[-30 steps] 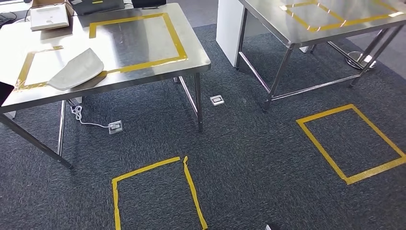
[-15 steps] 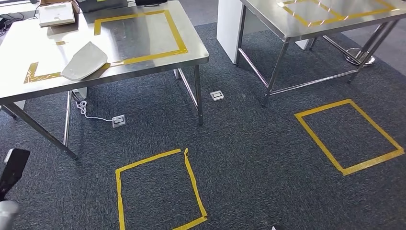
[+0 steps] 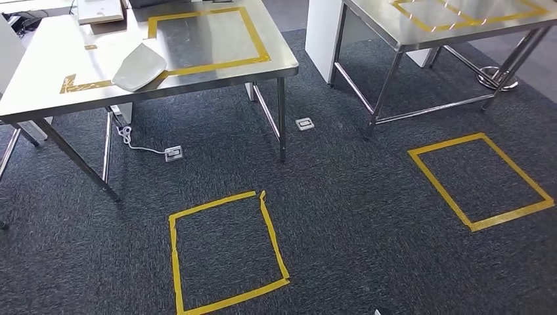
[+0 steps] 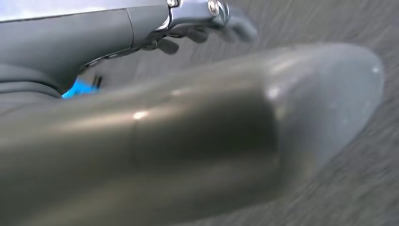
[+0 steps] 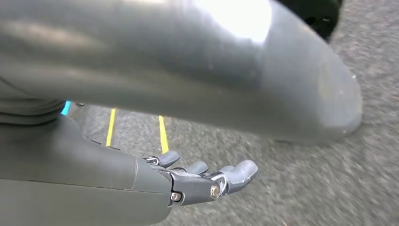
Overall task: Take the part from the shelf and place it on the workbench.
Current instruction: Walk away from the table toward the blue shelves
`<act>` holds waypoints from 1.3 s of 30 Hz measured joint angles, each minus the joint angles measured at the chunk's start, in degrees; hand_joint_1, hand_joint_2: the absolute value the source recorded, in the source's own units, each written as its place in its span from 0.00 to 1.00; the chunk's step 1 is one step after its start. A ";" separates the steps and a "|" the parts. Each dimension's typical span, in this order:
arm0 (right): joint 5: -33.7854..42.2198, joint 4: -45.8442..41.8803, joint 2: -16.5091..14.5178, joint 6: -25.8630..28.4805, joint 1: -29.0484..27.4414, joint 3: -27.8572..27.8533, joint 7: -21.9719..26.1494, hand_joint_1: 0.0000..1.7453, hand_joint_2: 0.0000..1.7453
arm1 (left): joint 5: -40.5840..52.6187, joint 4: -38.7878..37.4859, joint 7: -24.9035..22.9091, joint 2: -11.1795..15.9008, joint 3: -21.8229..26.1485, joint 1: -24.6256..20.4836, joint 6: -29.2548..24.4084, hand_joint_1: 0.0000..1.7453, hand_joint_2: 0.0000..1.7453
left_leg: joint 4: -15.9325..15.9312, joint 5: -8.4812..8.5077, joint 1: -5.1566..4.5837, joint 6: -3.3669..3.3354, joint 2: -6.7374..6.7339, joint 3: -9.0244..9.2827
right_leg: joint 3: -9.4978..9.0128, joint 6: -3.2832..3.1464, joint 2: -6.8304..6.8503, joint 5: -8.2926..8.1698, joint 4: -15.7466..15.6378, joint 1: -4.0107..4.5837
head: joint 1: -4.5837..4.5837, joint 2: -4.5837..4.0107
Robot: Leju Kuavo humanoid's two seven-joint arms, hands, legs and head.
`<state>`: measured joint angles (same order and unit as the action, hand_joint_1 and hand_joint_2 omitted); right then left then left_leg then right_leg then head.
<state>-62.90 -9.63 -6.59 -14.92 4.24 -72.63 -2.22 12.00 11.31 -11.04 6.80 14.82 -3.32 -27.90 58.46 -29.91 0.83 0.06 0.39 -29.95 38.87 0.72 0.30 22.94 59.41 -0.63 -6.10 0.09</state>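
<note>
Steel worktop, head view: I see the worktop [image 3: 217, 39] at eleven o'clock of the picture, marked with a yellow tape rectangle [image 3: 256, 46].
Part, head view: the pale grey part [image 3: 139, 66] lies on the worktop near its front edge, at ten o'clock, overlapping the tape line on the rectangle's nearer side.
Box, head view: a flat white box [image 3: 100, 10] sits at the worktop's far edge, beyond the part.
Second worktop, head view: another steel worktop [image 3: 420, 29] stands at one o'clock, also taped in yellow.
Floor, head view: on the dark carpet I see one yellow tape square [image 3: 226, 252] at six o'clock, another [image 3: 483, 180] at three o'clock, and two small floor sockets [image 3: 173, 153] under and beside the near worktop, one with a white cable.
Left hand, left wrist view: my left hand [image 4: 197, 28] hangs over the carpet; its dark fingers [image 4: 235, 28] are loosely extended, released, with nothing in them. The picture is blurred.
Right hand, right wrist view: my right hand [image 5: 197, 181] hangs over the carpet with its fingers [image 5: 240, 172] spread a little and released, holding nothing; yellow tape lines show beyond it.
</note>
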 joint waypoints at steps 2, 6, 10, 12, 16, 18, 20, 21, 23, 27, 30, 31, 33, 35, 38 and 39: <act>-0.01 0.01 -0.01 0.20 -0.25 0.00 -0.79 0.00 0.50 | -1.10 -0.17 -0.21 -2.02 1.81 0.51 1.57 0.00 0.50 | -0.14 1.27 0.00 -0.73 -0.10 -1.23 | 1.52 0.49 -0.12 5.39 4.76 -0.16 | 0.02 -0.01; 0.10 0.02 0.17 0.49 -0.15 0.00 -2.01 0.00 1.00 | -0.88 -0.48 -0.82 -5.08 3.35 1.09 4.97 0.00 1.00 | 0.08 3.47 -0.27 -0.88 -0.27 -3.91 | 2.25 0.50 -0.23 11.03 15.51 0.01 | -0.04 0.00; 1.01 0.02 0.49 0.43 -0.61 1.63 -2.64 0.00 1.00 | 0.07 -0.14 -1.35 -6.52 3.38 1.14 7.69 0.00 1.00 | 0.42 5.03 -0.37 -0.11 -0.28 -5.44 | -9.12 -0.39 -0.33 7.90 2.40 0.41 | -0.27 -0.01; 2.98 0.02 0.68 0.73 -1.19 3.93 -2.74 0.00 1.00 | -0.02 0.46 -0.93 -6.75 3.35 1.10 8.64 0.00 1.00 | 0.44 5.41 -0.52 0.42 -0.28 -5.54 | -11.49 -0.76 -0.36 8.64 -1.72 0.62 | -0.31 -0.01; 8.25 -0.21 1.04 1.88 -2.66 9.32 -2.40 0.00 1.00 | -0.92 1.48 0.07 -6.82 3.00 1.54 10.44 0.00 1.00 | -0.14 5.63 -0.56 -0.15 -0.24 -5.65 | -11.27 -1.11 -0.23 8.25 -2.06 0.71 | 0.20 0.00; 10.97 -0.53 1.26 2.54 -3.22 12.19 -2.08 0.00 1.00 | -1.44 1.86 0.59 -6.91 2.58 1.99 11.31 0.00 1.00 | -0.54 6.33 -0.45 0.47 -0.19 -5.58 | -11.09 -1.53 -0.23 8.00 -1.96 0.83 | 0.36 -0.01; 13.84 -0.97 1.51 3.22 -3.70 15.36 -1.86 0.00 1.00 | -1.99 2.33 1.16 -6.96 1.95 2.46 12.15 0.00 1.00 | -0.79 6.87 -0.42 0.68 -0.14 -5.57 | -10.87 -1.78 -0.23 7.78 -1.88 0.87 | 0.43 -0.01; 15.24 -1.21 1.64 3.55 -3.96 16.91 -1.81 0.00 1.00 | -2.27 2.56 1.44 -6.95 1.62 2.72 12.57 0.00 1.00 | -0.88 7.08 -0.41 0.85 -0.11 -5.56 | -10.78 -1.86 -0.22 7.70 -1.85 0.88 | 0.46 -0.01; 17.96 -1.69 1.86 4.22 -4.48 19.86 -1.68 0.00 1.00 | -2.83 3.02 1.99 -6.95 0.91 3.30 13.44 0.00 1.00 | -1.01 7.39 -0.39 1.19 -0.07 -5.44 | -10.65 -1.96 -0.21 7.61 -1.80 0.90 | 0.49 -0.01; 23.58 -2.79 2.29 5.59 -5.53 26.21 -1.04 0.00 1.00 | -3.98 3.87 3.13 -6.97 -0.74 4.40 15.26 0.00 1.00 | -1.08 7.57 -0.36 1.40 -0.03 -5.41 | -10.50 -2.08 -0.22 7.54 -1.74 0.93 | 0.51 0.00; 27.67 -3.69 2.73 6.57 -6.25 30.88 -0.77 0.00 1.00 | -4.81 4.60 3.95 -6.97 -1.98 5.09 16.53 0.00 1.00 | -1.08 7.55 -0.36 1.40 -0.02 -5.48 | -10.45 -2.07 -0.22 7.55 -1.74 0.93 | 0.51 -0.01; 28.99 -4.01 2.87 6.85 -6.49 32.41 -0.72 0.00 1.00 | -5.08 4.84 4.21 -6.97 -2.39 5.33 16.96 0.00 1.00 | -1.08 7.54 -0.36 1.40 -0.02 -5.51 | -10.43 -2.07 -0.22 7.55 -1.74 0.93 | 0.51 -0.01; 31.68 -4.64 3.10 7.52 -6.99 35.49 -0.51 0.00 1.00 | -5.62 5.32 4.76 -6.97 -3.25 5.82 17.84 0.00 1.00 | -1.08 7.53 -0.36 1.39 -0.02 -5.56 | -10.39 -2.07 -0.22 7.55 -1.74 0.93 | 0.51 -0.01; 34.43 -5.26 3.31 8.18 -7.51 38.54 -0.15 0.00 1.00 | -6.16 5.80 5.31 -6.97 -4.09 6.35 18.70 0.00 1.00 | -1.07 7.52 -0.36 1.39 -0.02 -5.60 | -10.36 -2.06 -0.22 7.55 -1.74 0.92 | 0.50 0.00; 38.60 -6.18 3.63 9.17 -8.30 43.13 0.22 0.00 1.00 | -7.01 6.53 6.16 -6.97 -5.36 7.14 20.02 0.00 1.00 | -1.06 7.52 -0.37 1.39 -0.02 -5.65 | -10.32 -2.02 -0.21 7.52 -1.74 0.91 | 0.50 -0.01; 39.93 -6.46 3.74 9.51 -8.55 44.65 0.26 0.00 1.00 | -7.29 6.77 6.43 -6.97 -5.76 7.40 20.44 0.00 1.00 | -1.05 7.53 -0.37 1.39 -0.02 -5.66 | -10.32 -2.01 -0.21 7.52 -1.74 0.90 | 0.50 -0.01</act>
<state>-22.97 -16.09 -2.85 -5.40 -4.31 -27.98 -1.96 4.71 18.08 -4.61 -0.17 9.06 4.09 -7.46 57.41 -22.38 0.46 1.45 0.37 -35.61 28.55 -1.29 0.09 30.46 57.67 0.27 -5.60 0.08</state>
